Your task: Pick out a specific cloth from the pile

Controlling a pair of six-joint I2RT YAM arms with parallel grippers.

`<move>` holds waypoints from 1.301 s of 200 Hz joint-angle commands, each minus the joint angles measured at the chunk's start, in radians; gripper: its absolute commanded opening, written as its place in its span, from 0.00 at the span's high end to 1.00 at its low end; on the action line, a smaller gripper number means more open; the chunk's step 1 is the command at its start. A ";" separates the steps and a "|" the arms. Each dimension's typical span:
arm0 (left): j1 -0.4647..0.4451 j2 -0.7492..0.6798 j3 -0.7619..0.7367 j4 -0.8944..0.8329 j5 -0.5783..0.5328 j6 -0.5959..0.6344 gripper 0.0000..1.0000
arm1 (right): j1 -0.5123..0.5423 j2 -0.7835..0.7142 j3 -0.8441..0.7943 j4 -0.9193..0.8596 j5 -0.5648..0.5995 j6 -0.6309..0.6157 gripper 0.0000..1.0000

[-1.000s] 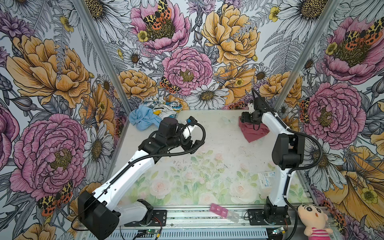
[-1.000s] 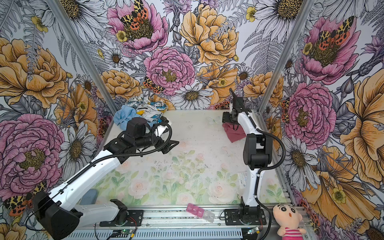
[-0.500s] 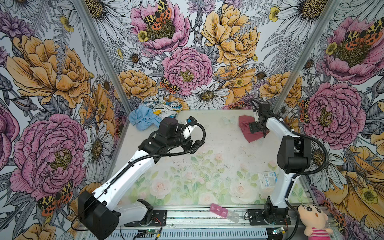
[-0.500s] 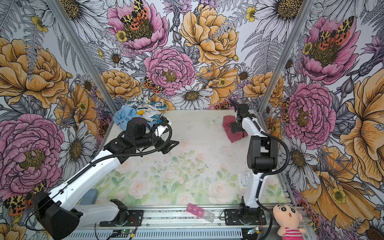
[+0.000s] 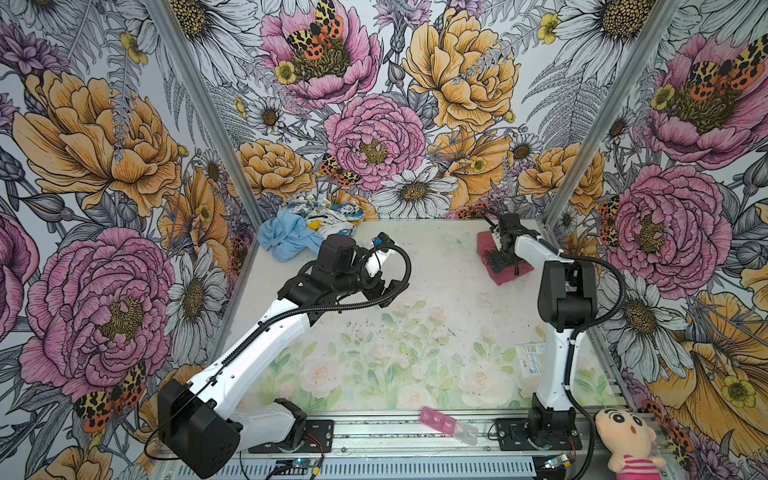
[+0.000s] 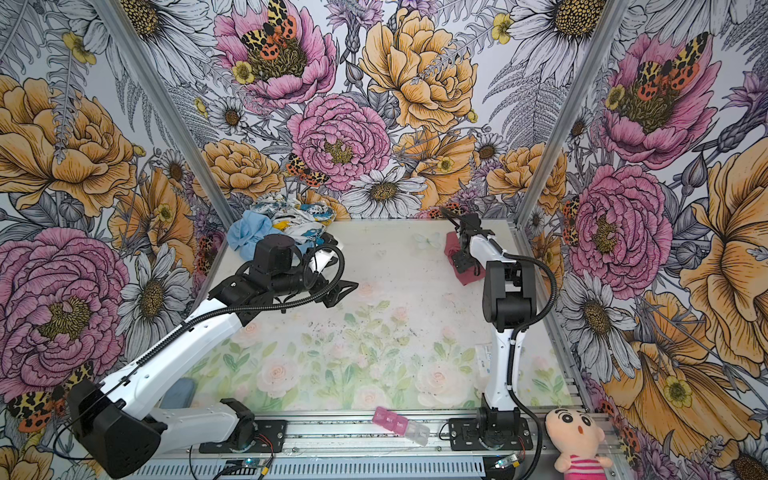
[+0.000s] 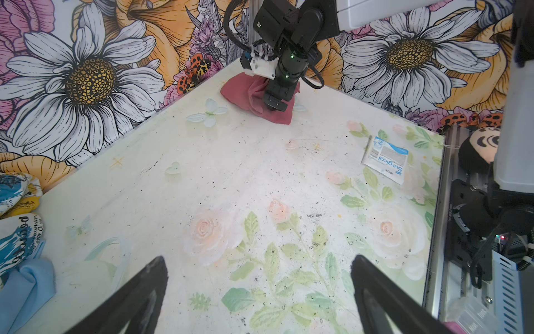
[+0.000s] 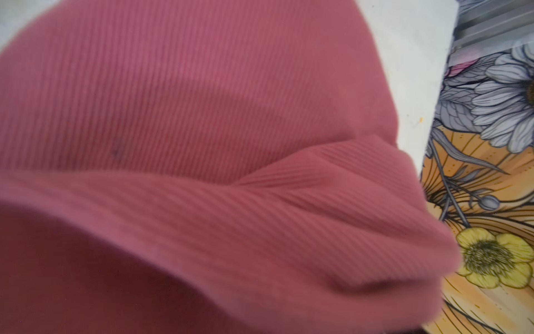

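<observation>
We see the surface (image 5: pixel 436 291) with the pile (image 5: pixel 307 232) in its far left corner. The cloth (image 7: pixel 242 95) lies crumpled in the far right corner, well apart. It looks soft, light and ribbed, so we'd pinch a raised fold. The left claw (image 7: pixel 257 263) is spread and empty. The right claw (image 7: pixel 274 105) is down at the cloth, fingers hidden; we cannot tell its state.

The cloth (image 5: pixel 485 246) lies on the table (image 5: pixel 436 291) beneath the right gripper's (image 5: pixel 503 259) jaws, in the far right corner. The pile (image 5: pixel 307 226) sits behind and left of the left gripper's (image 5: pixel 388 291) jaws, well apart from the cloth. A packet (image 5: pixel 532 359) lies well in front of the right jaws.
</observation>
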 commanded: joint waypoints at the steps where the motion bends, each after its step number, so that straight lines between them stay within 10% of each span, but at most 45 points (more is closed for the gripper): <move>1: 0.008 -0.001 -0.005 0.011 0.029 -0.008 0.01 | 0.009 0.048 0.051 -0.029 -0.002 -0.004 0.06; 63: 0.007 0.001 -0.004 0.012 0.029 -0.010 0.01 | 0.009 0.128 0.181 -0.155 -0.097 0.028 0.26; 146: 0.008 -0.004 -0.005 0.011 0.023 -0.009 0.01 | -0.032 0.091 0.251 -0.200 -0.391 0.212 1.00; 260: 0.006 -0.017 -0.006 0.012 0.024 -0.010 0.01 | -0.203 -0.116 0.358 -0.214 -0.748 0.703 1.00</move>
